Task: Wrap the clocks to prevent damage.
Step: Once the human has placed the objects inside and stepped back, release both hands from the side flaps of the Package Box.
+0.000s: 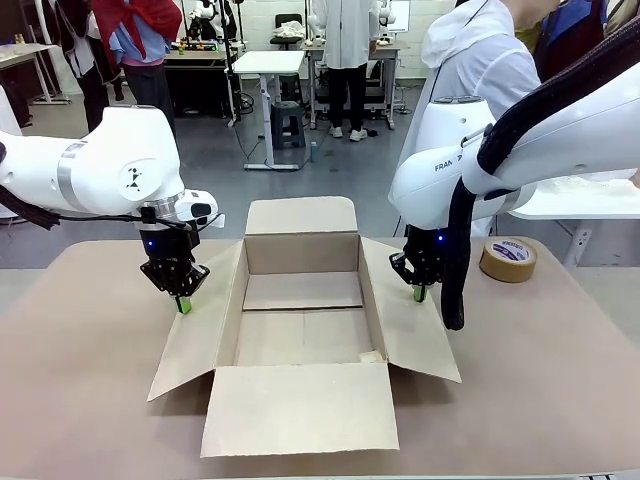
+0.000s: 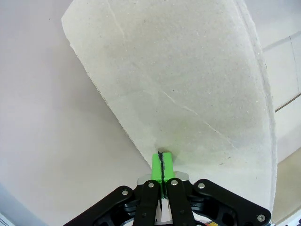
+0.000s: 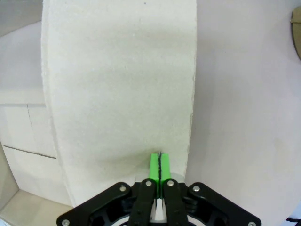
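Open box [image 1: 300,252] sits mid-surface [image 1: 80,400], all four flaps folded out. Left hand [image 1: 183,303] is down at the left flap [image 1: 200,340], green pads pressed together, tips against the cardboard near its outer edge. The left wrist view backs that up: hand [image 2: 162,160] closed tight, tips on the pale flap [image 2: 188,84]. Over on the other side, the right hand [image 1: 419,292] mirrors it, pads pressed together, tips on the right flap [image 1: 410,340]; from its wrist, that hand [image 3: 160,162] is sealed shut over the flap [image 3: 117,84]. Tape roll [image 1: 508,259] lies flat on the surface, beyond the right arm. A person [image 1: 470,60] in white stands at the far side. Where the clocks are, I cannot tell.
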Tool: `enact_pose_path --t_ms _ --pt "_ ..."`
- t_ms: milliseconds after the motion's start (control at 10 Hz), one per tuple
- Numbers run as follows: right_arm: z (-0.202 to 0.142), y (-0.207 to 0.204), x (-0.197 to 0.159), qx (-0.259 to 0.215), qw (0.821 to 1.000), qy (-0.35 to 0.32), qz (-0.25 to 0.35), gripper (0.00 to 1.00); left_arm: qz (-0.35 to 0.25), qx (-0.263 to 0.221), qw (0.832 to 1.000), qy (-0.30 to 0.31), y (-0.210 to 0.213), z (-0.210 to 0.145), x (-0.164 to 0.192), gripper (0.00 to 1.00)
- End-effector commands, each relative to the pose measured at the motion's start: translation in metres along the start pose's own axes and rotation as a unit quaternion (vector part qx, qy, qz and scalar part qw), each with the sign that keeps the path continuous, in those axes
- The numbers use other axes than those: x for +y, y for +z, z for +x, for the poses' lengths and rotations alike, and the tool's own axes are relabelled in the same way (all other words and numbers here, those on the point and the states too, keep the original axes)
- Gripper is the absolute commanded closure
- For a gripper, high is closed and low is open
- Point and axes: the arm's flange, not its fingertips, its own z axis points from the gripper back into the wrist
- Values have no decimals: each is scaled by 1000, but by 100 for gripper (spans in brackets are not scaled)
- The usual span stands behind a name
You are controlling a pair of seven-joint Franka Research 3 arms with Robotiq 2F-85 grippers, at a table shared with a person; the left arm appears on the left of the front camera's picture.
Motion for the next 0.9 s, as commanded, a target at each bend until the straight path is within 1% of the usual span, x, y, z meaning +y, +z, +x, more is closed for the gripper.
enact_pose_path --t_ms 0,800 --pt "-2 -3 0 -1 1000 -4 -8 99 3 2 1000 -1 -1 -1 0 100" --pt "-2 -3 0 -1 1000 -4 -8 99 3 2 1000 -1 -1 -1 0 100"
